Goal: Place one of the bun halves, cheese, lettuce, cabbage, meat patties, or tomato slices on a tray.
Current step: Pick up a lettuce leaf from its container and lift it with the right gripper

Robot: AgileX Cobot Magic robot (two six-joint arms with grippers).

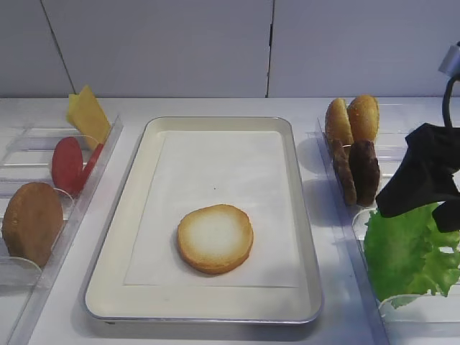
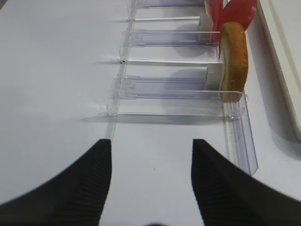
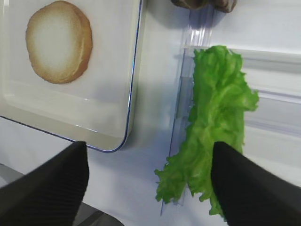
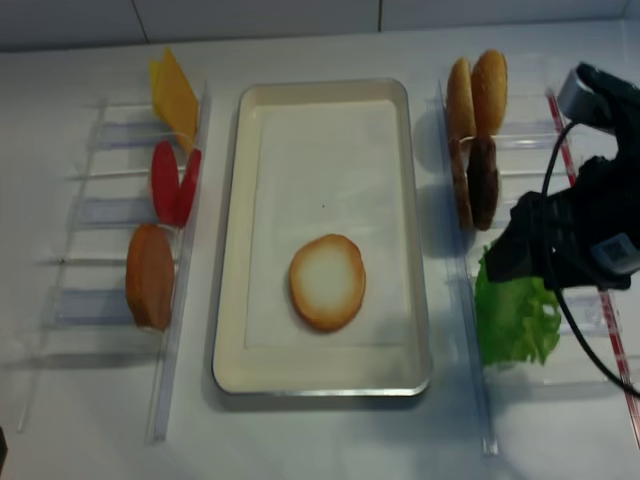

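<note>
One bun half [image 1: 215, 238] lying pale face up on the tray [image 1: 136, 169] toward six o'clock, right gripper [image 3: 148, 181] spread wide and empty above the lettuce [image 3: 218, 122] in the clear bin at three o'clock, left gripper [image 2: 151, 174] also spread, grasping nothing

Pale toasted bun half [image 1: 215, 238] with browned rim on the silver tray [image 1: 126, 192], white liner; bright green frilly lettuce [image 1: 406, 253], yellow cheese [image 1: 88, 115], red tomato slices [image 1: 70, 164], dark brown patties [image 1: 358, 171], ribbed black fingers [image 3: 254, 188].
</note>
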